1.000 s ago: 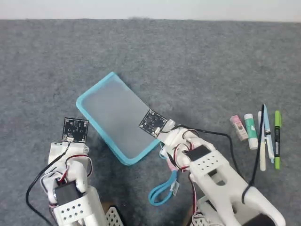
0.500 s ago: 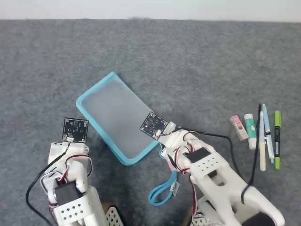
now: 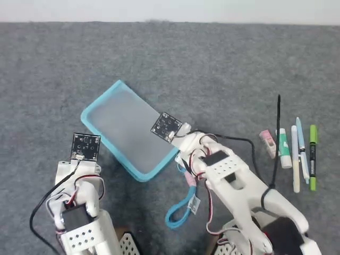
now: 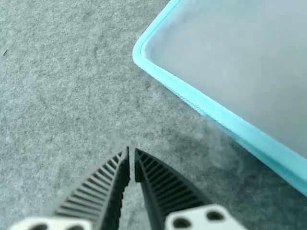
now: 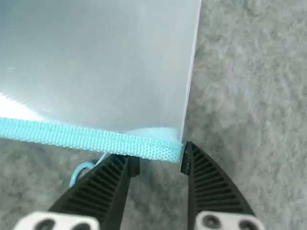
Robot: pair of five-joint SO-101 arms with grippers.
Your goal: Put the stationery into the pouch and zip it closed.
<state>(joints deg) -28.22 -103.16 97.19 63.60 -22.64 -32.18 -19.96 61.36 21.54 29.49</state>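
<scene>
**Step in hand (judged):** take hold of the pouch at one corner so that it can be opened.

The right hand sits at a teal-edged corner of the pouch. Its fingers are narrowly parted with the edge at their tips, and nothing is gripped. To do this well, seat the teal edge fully between the fingers before closing. Grip the woven edge, not the slick clear panel.

The left hand hangs over the table near another corner of the pouch, its fingers closed on nothing. It could pin the pouch against sliding.

The pouch lies flat, with its strap trailing between the arms. Nothing shows through the panel, so the pouch looks empty. The stationery lies in a row on the table, well apart to the right.
</scene>
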